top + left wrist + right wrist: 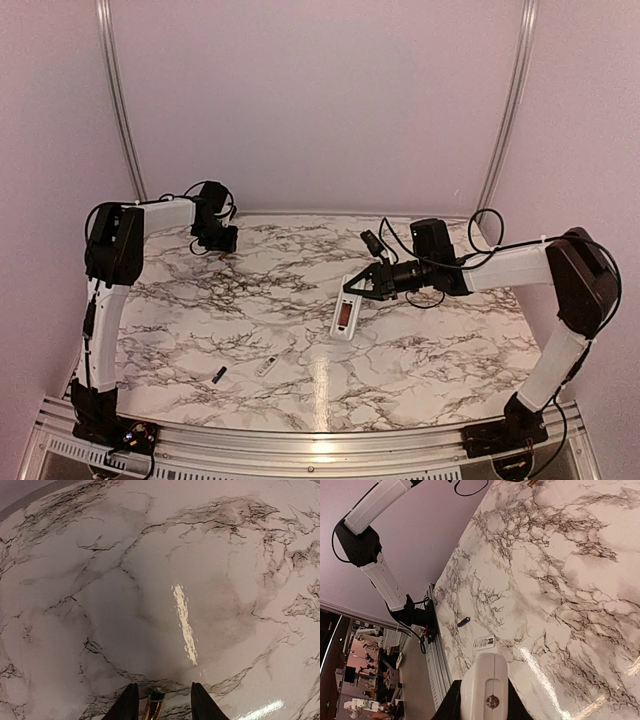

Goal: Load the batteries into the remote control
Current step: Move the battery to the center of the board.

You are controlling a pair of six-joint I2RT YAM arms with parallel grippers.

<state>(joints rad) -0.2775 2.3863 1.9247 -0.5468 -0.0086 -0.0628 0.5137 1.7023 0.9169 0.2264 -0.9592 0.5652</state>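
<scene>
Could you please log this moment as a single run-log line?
left gripper: closing on golden battery | right gripper: gripping remote control, slot up | blackish battery: loose on table

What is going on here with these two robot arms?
The right gripper is holding the white remote control by one end over the middle of the marble table, with its reddish-orange slot facing up. The left gripper, off at the back-left, has the golden-tan battery between its fingers. The blackish battery lies loose near the front edge beside a small white piece. Neither battery is in the remote yet.
</scene>
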